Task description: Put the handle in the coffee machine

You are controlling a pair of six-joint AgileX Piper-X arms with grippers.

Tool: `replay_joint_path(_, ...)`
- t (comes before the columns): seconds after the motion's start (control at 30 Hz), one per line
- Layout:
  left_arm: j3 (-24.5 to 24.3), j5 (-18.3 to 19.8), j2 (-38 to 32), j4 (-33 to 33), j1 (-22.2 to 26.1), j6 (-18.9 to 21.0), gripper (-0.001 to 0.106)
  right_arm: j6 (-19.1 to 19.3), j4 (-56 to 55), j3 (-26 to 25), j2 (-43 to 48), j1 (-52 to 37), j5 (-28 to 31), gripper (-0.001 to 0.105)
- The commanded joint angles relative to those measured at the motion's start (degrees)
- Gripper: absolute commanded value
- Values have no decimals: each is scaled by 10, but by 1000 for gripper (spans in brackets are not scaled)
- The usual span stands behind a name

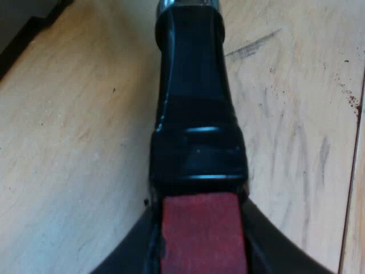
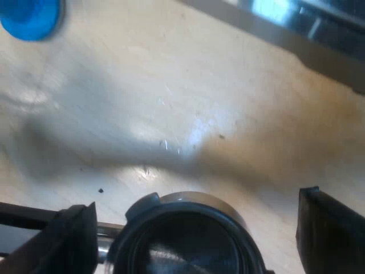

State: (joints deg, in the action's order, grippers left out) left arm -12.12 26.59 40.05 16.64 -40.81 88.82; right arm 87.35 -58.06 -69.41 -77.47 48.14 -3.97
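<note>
L gripper (image 1: 199,228), fingers closed on the red end of the handle (image 1: 194,114), holds it over the wood surface (image 1: 68,142), not yet locked in. Risk: the end-grip lets the metal head sag or twist. R view adds the basket (image 2: 182,242) between the R gripper (image 2: 197,205) fingers, spread wide, and a blue tamper (image 2: 28,17) nearby.

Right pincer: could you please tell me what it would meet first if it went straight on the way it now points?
Probably the metal holder, whose round basket sits between the open fingers of the right pincer; past it lies the wooden table. Depth is hard to judge here.
</note>
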Motion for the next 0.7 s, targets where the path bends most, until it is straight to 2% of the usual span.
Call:
replay_joint_path(0.03,-8,14,-3,-23,-3,-3,0,3,3,-6,34,1,7,72)
replay_joint_path(0.2,-8,14,-3,-19,-3,-3,0,3,2,-6,62,9,15,72)
replay_joint_path(0.3,-8,14,-3,-19,-3,-3,0,-3,-4,-6,81,44,79,72)
replay_joint_path(0.33,-8,14,-3,-19,-3,-3,0,-17,-5,-6,88,64,120,72)
replay_joint_path(0.43,-20,20,-3,3,-3,-3,0,-43,-5,-6,102,102,176,72)
replay_joint_path(0.53,-34,46,-3,27,-3,-3,0,-60,-4,-6,112,127,217,72)
replay_joint_path(0.7,-40,47,-3,38,5,-3,0,-82,17,0,131,169,264,72)
